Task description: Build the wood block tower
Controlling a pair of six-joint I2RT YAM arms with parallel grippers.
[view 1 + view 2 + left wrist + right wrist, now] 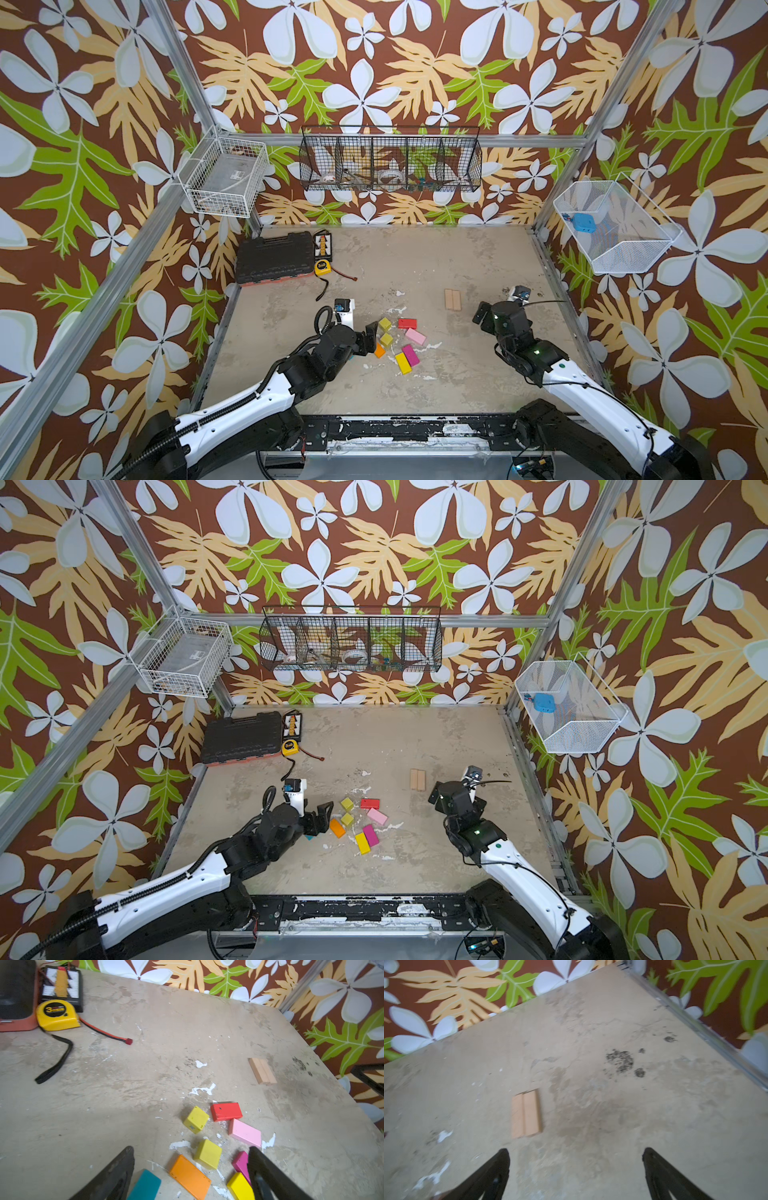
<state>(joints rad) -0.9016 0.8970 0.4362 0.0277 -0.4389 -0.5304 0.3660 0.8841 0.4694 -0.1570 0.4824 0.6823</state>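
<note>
Blocks (415,336): loose, unstacked, well apart from tan planks (452,299). My left jaws: wide, empty, likewise apart from planks; right jaws: wide, empty, near planks. Best straddle orange brick (190,1176) squarely.

Teal block (309,837) mostly under left hand (322,818)

You worked in a robotics lab cell: aluminium framing (532,141) held printed backdrop walls (374,62), wire baskets (461,166) hung there, a tool case (274,257) sat on the scuffed tabletop (457,257).
</note>
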